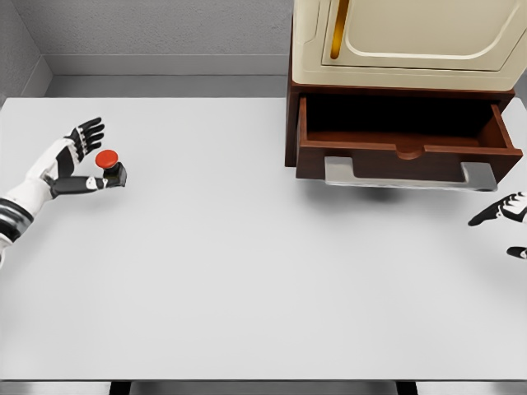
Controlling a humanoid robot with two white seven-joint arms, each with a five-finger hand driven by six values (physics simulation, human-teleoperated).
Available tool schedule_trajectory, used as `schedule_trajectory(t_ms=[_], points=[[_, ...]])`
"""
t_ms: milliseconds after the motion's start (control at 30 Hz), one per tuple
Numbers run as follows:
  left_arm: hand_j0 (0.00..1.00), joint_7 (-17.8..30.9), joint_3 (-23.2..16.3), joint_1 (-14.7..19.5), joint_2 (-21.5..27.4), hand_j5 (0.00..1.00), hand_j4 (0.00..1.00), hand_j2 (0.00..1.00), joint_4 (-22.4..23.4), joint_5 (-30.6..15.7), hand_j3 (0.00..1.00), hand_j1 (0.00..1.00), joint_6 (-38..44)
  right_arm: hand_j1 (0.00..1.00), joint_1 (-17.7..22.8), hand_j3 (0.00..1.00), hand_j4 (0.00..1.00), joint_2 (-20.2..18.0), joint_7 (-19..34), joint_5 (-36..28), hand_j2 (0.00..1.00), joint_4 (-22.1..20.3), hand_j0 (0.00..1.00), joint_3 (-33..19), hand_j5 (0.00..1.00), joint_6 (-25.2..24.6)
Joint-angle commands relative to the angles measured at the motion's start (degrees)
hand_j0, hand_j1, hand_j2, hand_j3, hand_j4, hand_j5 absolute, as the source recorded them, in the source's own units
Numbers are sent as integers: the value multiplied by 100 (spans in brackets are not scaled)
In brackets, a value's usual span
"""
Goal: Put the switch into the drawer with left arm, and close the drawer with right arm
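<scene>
Red-capped switch (109, 167), desk (247, 271) far left; left hand (82, 160) fingers spread beside it, no grip yet. Needs firm pinch, then lift over drawer (403, 140) front. Right hand (502, 212) idle, fingers relaxed.

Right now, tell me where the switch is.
In the head view, the switch sits at the table's far left, against the left hand, well away from the open drawer at upper right.
</scene>
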State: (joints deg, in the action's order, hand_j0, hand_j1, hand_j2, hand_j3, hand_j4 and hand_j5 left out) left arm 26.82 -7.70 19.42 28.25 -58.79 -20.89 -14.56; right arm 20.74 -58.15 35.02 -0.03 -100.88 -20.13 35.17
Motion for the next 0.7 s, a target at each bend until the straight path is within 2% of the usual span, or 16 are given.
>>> schedule_trajectory(t_ms=[0, 33, 167, 267, 367, 400, 433, 467, 667], points=[[100, -10, -30, 0, -4, 100, 100, 100, 104, 76, 100, 100, 6, 73, 0, 73, 73, -12, -2, -41, 73, -2, 73, 1, 73, -17], [100, -10, -21, 0, -48, 100, 100, 100, 131, 199, 100, 100, 6, 73, 0, 73, 73, -12, -2, -41, 73, -2, 73, 1, 73, -17], [97, -10, -38, 0, -118, 97, 97, 97, 166, 226, 97, 97, 6, 73, 0, 73, 73, -21, -2, -41, 73, -2, 73, 1, 73, -17], [89, -19, -21, 17, -197, 89, 89, 89, 254, 393, 89, 89, 6, 73, 0, 73, 73, -56, -2, -41, 73, -2, 73, 9, 73, -17], [89, -19, -21, 97, -197, 89, 89, 89, 306, 393, 89, 89, 6, 72, 0, 72, 72, -82, -2, -41, 72, -2, 72, 44, 72, -17], [87, -19, -21, 123, -197, 87, 87, 87, 350, 393, 87, 87, -3, 72, -9, 72, 72, -82, -2, -41, 72, -2, 72, 36, 72, -17], [78, -19, -21, 123, -197, 78, 78, 78, 342, 393, 78, 78, -12, 72, -9, 72, 72, -82, -2, -41, 72, -2, 72, 44, 72, -17], [75, -19, -21, 132, -197, 75, 75, 75, 333, 393, 75, 75, -20, 71, -9, 71, 71, -91, -2, -41, 71, -2, 71, 44, 71, -17], [63, -19, -30, 123, -189, 63, 63, 63, 324, 402, 63, 63, -442, 71, -53, 71, 71, -100, -2, -32, 71, -2, 71, 167, 71, -17]])
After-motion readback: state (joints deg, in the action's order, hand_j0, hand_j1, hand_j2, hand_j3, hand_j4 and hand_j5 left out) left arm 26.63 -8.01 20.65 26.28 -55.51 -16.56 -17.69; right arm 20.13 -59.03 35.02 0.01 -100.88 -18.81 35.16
